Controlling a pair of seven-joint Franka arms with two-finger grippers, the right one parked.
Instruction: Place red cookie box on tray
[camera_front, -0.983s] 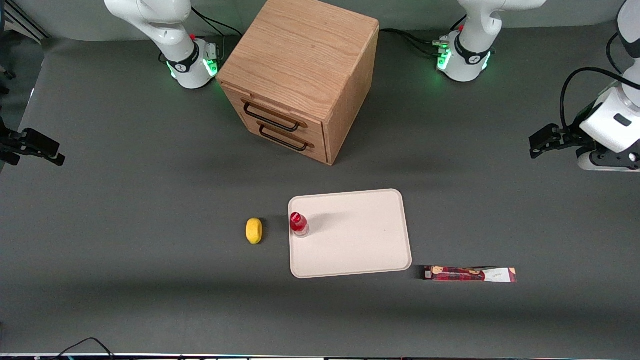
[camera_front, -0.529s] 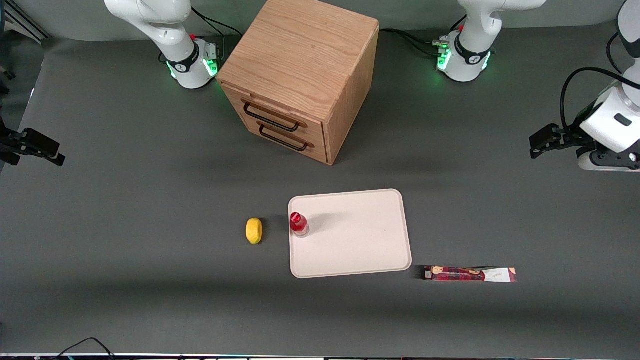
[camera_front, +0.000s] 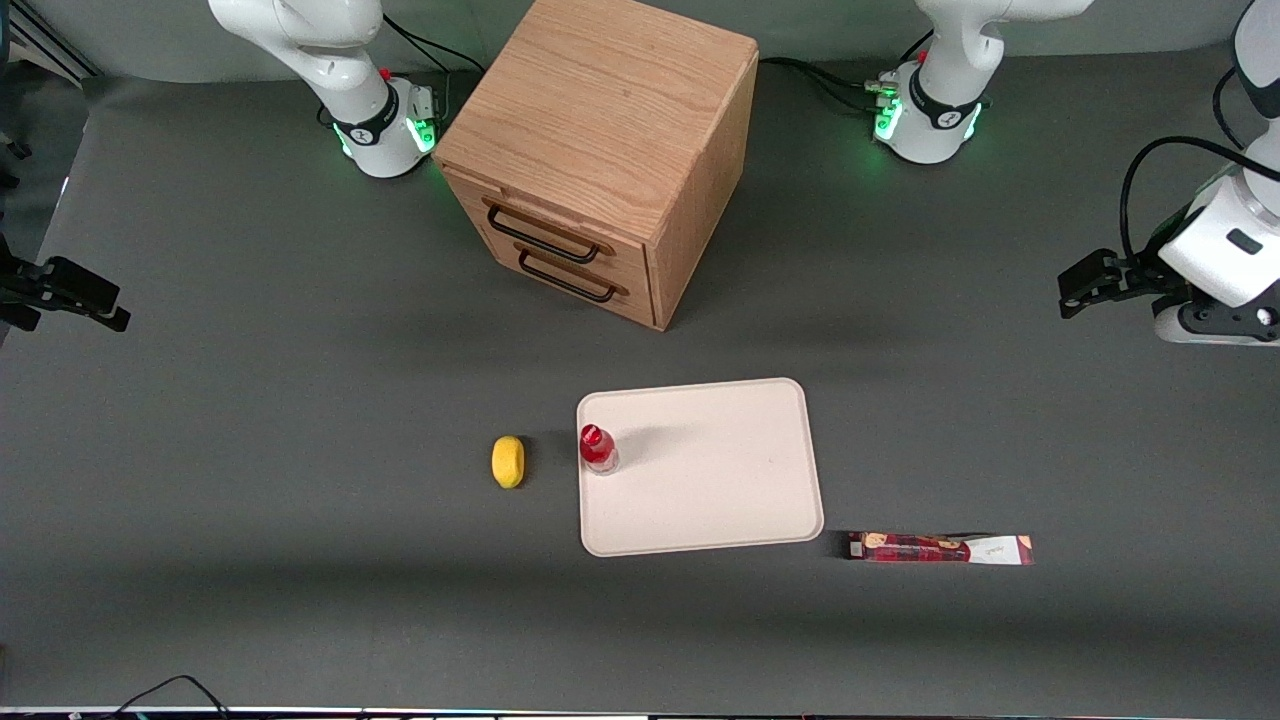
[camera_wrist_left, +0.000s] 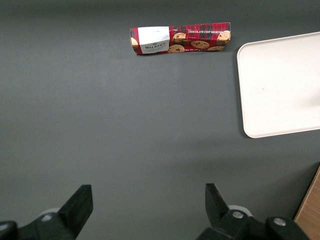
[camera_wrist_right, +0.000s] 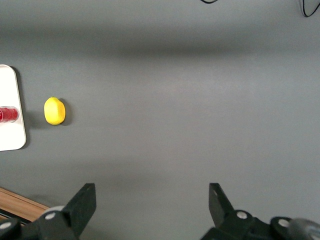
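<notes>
Front view shows the box (camera_front: 940, 548) lying flat on the tabletop (camera_front: 300, 400) just beside the tray (camera_front: 720, 500), nearer the camera than the tool (camera_front: 1075, 290), which hangs well apart, empty, fingers spread wide. Reaching is the step in hand: next the tool must travel over the box, descend and close across its narrow width.

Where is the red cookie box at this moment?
The red cookie box lies flat on the table beside the tray, apart from it, toward the working arm's end. The open pincer hangs far from it.
</notes>
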